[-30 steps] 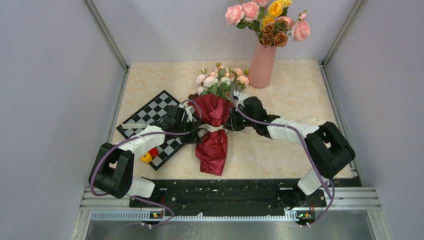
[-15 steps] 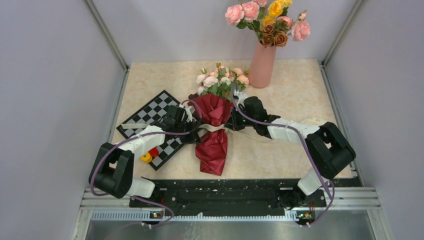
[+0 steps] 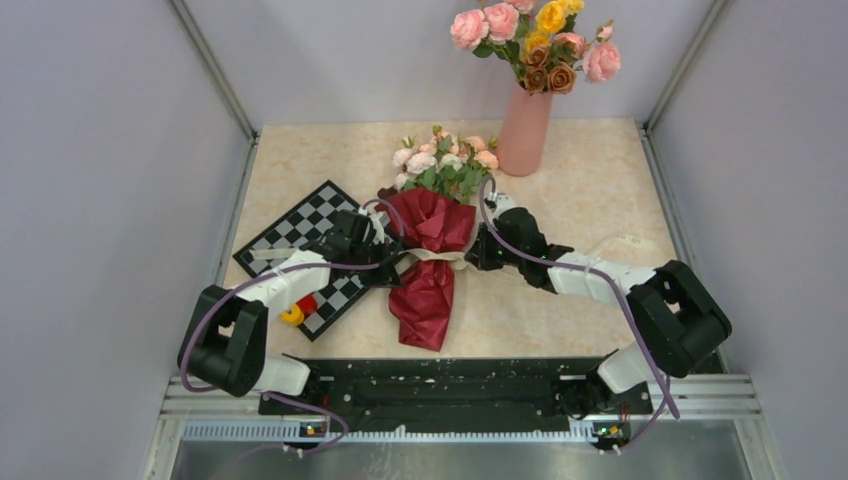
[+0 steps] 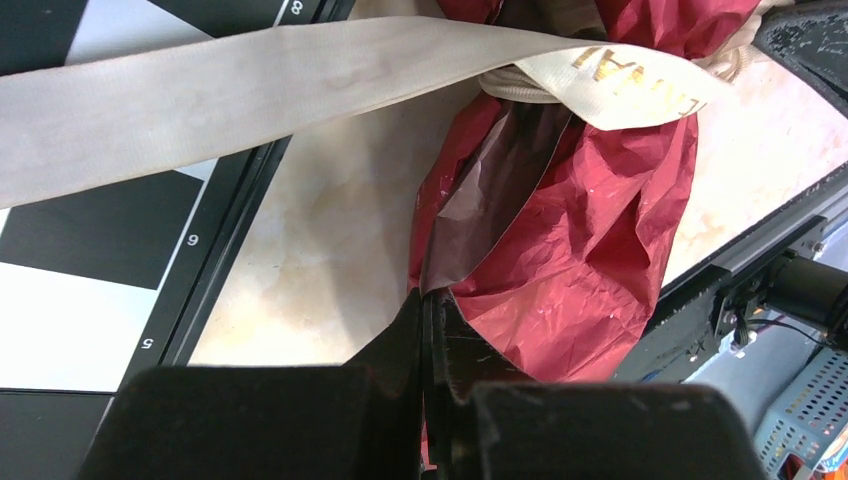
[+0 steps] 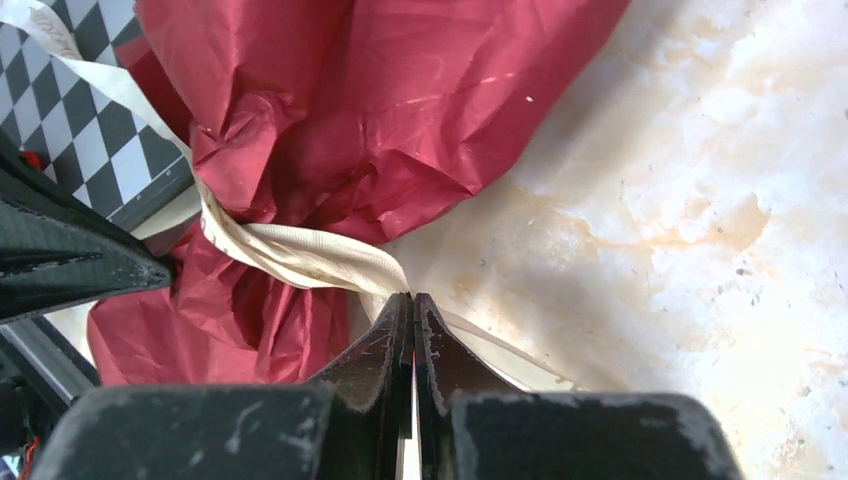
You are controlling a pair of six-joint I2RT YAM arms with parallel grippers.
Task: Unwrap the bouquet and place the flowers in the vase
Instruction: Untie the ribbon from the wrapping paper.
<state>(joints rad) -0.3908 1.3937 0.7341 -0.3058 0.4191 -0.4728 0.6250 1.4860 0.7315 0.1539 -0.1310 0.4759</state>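
Table: carrying everything between grey side walls.
Chessboard: lying at the left, running under the left arm, its edge just beside the bouquet.
Bouquet: lying mid-table, its flowers pointing towards the back, near the vase's foot.
Vase: standing upright at the back, with larger roses crowding its neck.
Ribbon: circling the paper at its waist, one tail stretching over the chessboard.
Left gripper: pinching the paper's edge, fingers together.
Right gripper: pinching the ribbon, fingers together.
Yellow and red pieces: sitting on the chessboard, half hidden by the left arm.
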